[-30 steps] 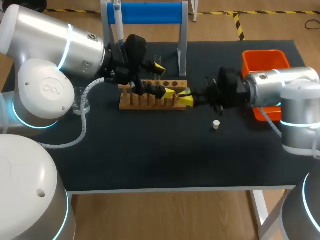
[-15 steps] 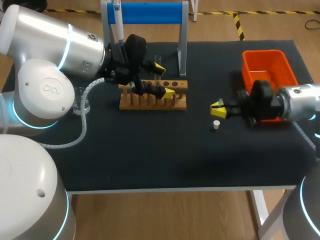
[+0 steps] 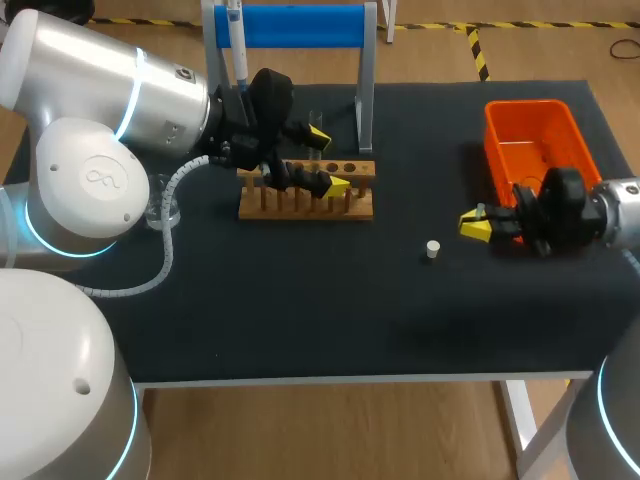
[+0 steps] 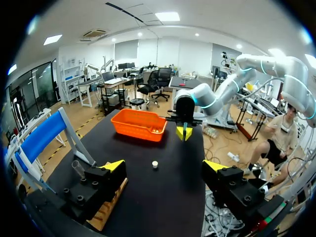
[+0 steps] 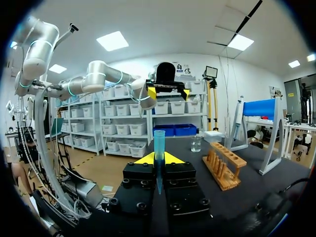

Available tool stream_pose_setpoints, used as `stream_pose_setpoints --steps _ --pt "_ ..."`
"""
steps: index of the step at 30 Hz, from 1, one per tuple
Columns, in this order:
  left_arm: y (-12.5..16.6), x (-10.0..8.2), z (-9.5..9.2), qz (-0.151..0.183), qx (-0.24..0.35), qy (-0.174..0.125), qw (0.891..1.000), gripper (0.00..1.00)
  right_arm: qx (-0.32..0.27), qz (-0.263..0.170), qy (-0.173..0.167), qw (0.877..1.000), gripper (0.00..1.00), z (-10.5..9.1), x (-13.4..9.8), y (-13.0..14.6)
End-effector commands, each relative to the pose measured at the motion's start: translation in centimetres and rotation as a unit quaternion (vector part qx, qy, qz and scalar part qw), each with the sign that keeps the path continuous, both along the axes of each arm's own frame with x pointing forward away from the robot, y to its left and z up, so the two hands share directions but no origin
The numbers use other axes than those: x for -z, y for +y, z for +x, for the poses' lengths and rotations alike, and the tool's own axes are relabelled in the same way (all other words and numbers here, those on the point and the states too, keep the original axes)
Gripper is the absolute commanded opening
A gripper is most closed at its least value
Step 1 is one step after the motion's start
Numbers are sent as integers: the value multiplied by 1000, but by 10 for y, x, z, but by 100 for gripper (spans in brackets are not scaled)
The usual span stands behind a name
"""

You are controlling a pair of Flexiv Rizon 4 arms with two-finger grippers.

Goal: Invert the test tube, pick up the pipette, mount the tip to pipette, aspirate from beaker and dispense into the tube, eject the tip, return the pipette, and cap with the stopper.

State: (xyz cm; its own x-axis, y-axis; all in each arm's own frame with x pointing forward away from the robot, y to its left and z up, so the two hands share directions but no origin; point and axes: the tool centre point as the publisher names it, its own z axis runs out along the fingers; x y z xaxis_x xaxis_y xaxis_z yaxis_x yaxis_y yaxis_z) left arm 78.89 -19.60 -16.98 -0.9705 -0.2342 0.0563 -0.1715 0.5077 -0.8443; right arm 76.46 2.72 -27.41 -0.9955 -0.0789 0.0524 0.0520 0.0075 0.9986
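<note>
You drew the right claw (image 3: 477, 224) back from the wooden rack (image 3: 305, 205), where it sat a second ago, and across the table to its 3 o'clock side. It ended just below the orange bin (image 3: 530, 125), with the small white stopper (image 3: 432, 249) near it at its 9 o'clock. The left claw (image 3: 328, 160) did not shift. It hung over the rack with its fingers wide and nothing between them. I judged this as the pipette tip lifted clear of the rack and ready for mounting on the pipette. The pipette (image 3: 236, 40) was untouched on its blue stand at 12 o'clock from the rack.

From above you could not make out what the right claw carried. Its own camera showed it pinched narrow on a blue pipette tip, which stood upright across the fingers with its open end up. That camera also showed the beaker (image 5: 196, 143) beyond the rack. The left wrist camera showed a clear tube (image 4: 77, 169) just beside one of its fingers.
</note>
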Motion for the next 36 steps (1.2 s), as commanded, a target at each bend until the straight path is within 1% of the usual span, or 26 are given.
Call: stream_pose_setpoints --steps 1,24,30,36 --pt "0 -1 0 2 0 1 1000 100 1 2 1 1000 0 -2 1 -4" --pt "0 -1 0 2 0 1 1000 100 1 3 0 1000 0 -3 -1 -4" --pt "40 6 29 17 -44 4 999 100 1 3 0 1000 0 -3 -1 -4" --pt "72 9 57 21 -82 -1 996 100 1 3 0 1000 0 -3 -1 -4"
